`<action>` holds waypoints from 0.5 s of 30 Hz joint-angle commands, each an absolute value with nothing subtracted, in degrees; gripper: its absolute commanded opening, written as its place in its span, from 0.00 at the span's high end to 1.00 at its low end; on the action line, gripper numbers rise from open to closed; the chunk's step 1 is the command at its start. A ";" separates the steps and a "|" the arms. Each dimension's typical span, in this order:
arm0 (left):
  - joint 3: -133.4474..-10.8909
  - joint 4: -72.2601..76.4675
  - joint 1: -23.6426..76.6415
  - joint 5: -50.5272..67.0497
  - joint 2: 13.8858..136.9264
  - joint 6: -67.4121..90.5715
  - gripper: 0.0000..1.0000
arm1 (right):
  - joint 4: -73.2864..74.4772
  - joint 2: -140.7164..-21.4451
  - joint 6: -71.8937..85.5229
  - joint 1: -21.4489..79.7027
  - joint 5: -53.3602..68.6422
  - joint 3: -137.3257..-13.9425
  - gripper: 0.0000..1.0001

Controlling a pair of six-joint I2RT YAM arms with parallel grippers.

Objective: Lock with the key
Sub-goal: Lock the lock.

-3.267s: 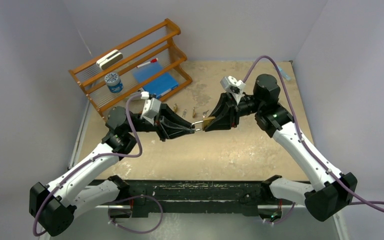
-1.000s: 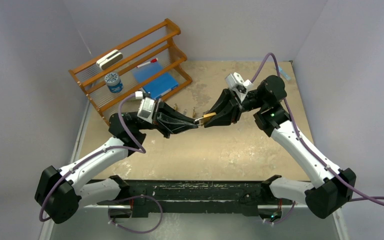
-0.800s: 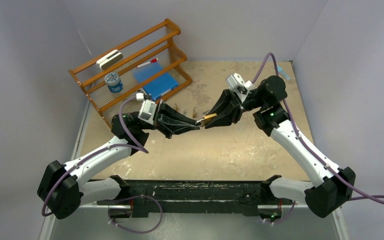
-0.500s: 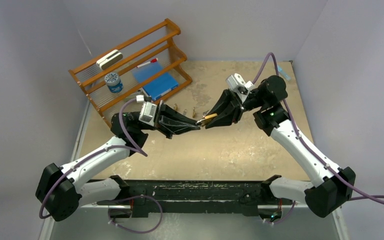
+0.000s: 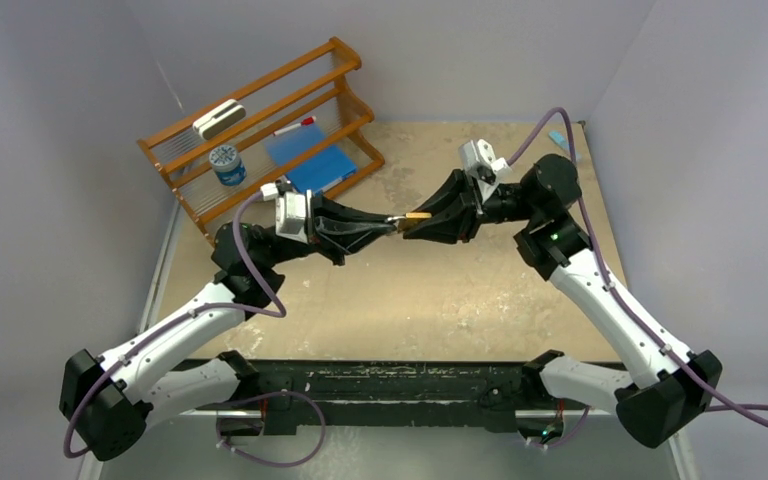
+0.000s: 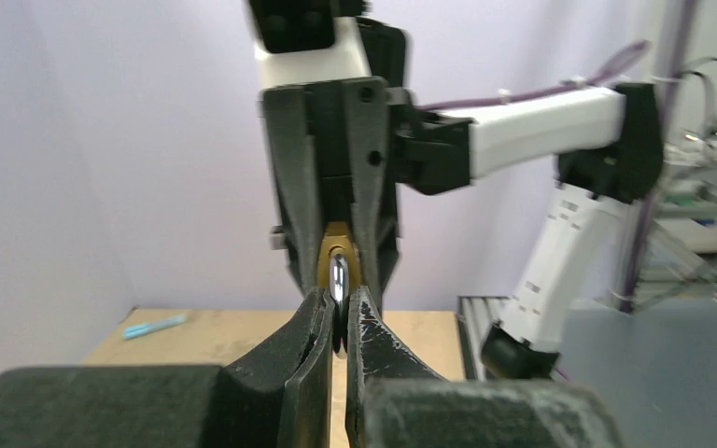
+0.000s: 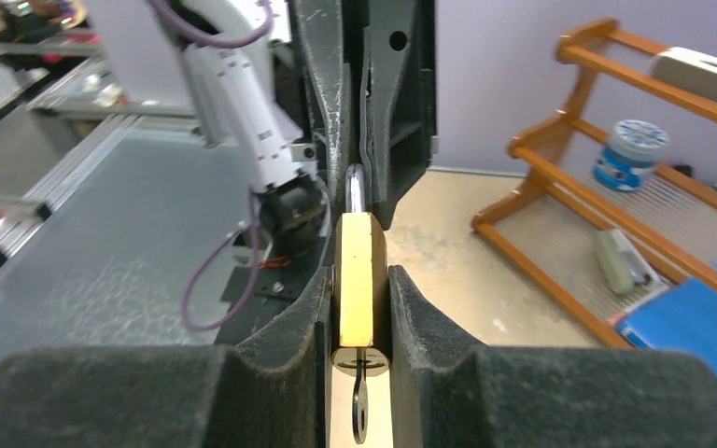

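Padlock [image 7: 362, 280] higher in right tool [image 5: 410, 218], open room around

Brass padlock [image 7: 362, 280] horizontal, key [image 7: 361, 411] apparently inserted.

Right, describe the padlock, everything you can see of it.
The padlock has a flat brass-coloured body and a silvery shackle. It is held above the table, its body clamped by the right gripper. The left gripper pinches the shackle. A small key sticks out of the opposite end. Whether it is latched cannot be told.
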State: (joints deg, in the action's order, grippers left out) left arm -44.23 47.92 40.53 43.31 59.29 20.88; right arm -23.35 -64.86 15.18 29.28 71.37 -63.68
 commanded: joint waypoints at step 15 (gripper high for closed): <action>-42.47 39.50 39.07 31.22 61.47 17.99 1.00 | -14.97 -64.86 10.31 36.49 57.43 -65.05 1.00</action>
State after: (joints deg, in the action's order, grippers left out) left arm -42.19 41.17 38.74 30.04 57.49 18.28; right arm -12.05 -63.55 9.91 32.38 53.21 -62.28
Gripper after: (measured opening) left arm 0.037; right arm 0.225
